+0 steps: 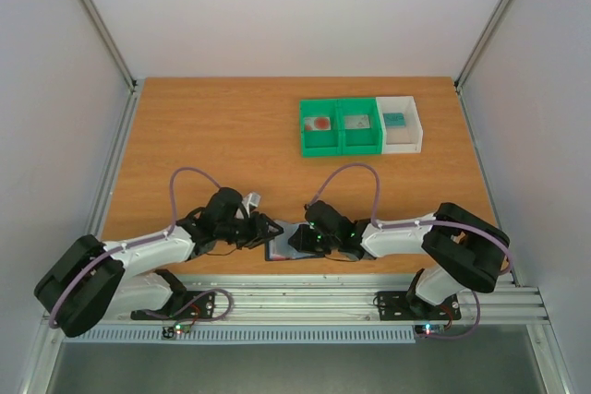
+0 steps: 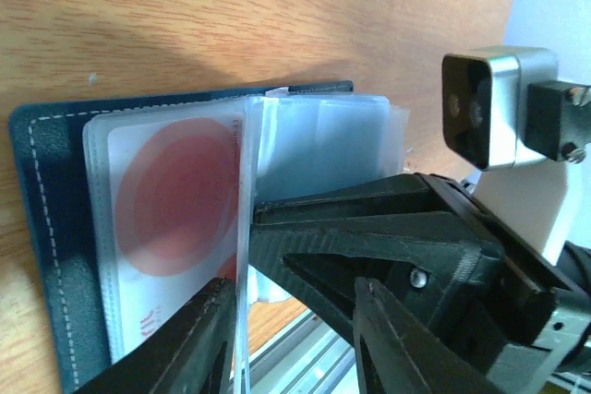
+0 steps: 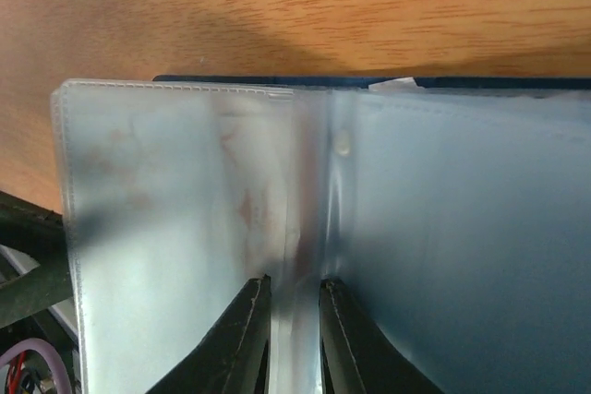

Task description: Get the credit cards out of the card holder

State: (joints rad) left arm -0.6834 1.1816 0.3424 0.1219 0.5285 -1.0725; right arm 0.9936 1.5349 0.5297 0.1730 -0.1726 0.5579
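Surface: bare wood-grain table (image 1: 212, 136), flat and matte, boxed in by plain white walls (image 1: 277, 6).
Bins: at the far right you had two green bins (image 1: 340, 149) and a white bin (image 1: 420, 126), all hard plastic, square and set side by side.
Done so far: each bin held one small flat piece that looked like a card: a red-marked card (image 1: 319, 123) in the left green bin, a grey card (image 1: 356, 121) in the next, and a teal card (image 1: 394, 119) in the white one. I judged three already out.
Card holder: the card holder (image 2: 46, 228) lay open at the near edge between your two arms. It had a dark navy cover with pale stitching, and clear sleeves (image 3: 166, 200) of soft, cloudy film fanned up from its spine.
Left to do: a red card (image 2: 175, 219), stiff and white with a large red disc, sat fully inside the sleeve lying on the navy cover. It was not yet out. The other sleeves looked empty, though you could not be sure through the haze.
Left gripper: your left gripper (image 2: 294, 288) had its fingers spread either side of that sleeve's open edge, not pressed on it.
Right gripper: your right gripper (image 3: 294, 281) had its fingers close together with an upright fold of sleeve between them. I could not tell whether they were squeezing it.
Handling: thin film like this would likely flex and slip, while the card inside was rigid.
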